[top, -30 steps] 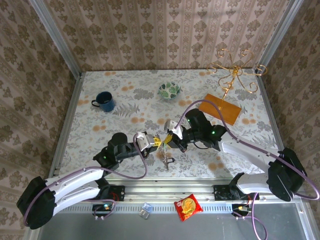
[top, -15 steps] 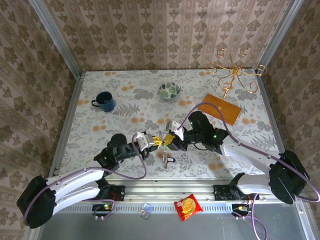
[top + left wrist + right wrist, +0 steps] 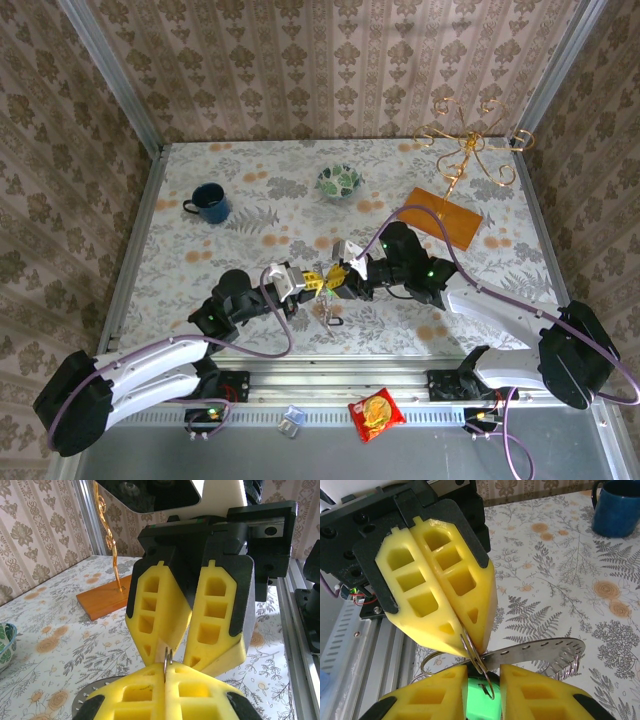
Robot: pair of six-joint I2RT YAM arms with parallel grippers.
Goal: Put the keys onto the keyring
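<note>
At the near centre of the table (image 3: 200, 250), clear of the mug and bowl at the far side, your two arms meet tip to tip above the cloth.

The left gripper (image 3: 471, 646) is clenched. Its yellow fingers are pressed flat together, with the thin wire of the keyring (image 3: 480, 669) pinched at their tips, so the loop stands out toward the other arm.

The right gripper (image 3: 175, 657) faces it, with its jaws a little apart. From the right wrist, the green head of the keys (image 3: 481, 702) shows in the gap between them, but it is below and beyond the fingers, not gripped. A slotted silver blade (image 3: 535, 652) trails off to the right, just behind the ring. From the left wrist, the right fingertips sit just beside the ring wire, nearly touching it.

The step in hand looks like the threading itself: ring and keys are brought together, but you cannot tell from these views whether any key's eye has caught the wire.

The next move probably calls for a steady left hold. The right wrist then needs small, slow adjustments to line the open jaws up with the ring wire and close on it. A loose grip on the wire could let the ring twist away.
</note>
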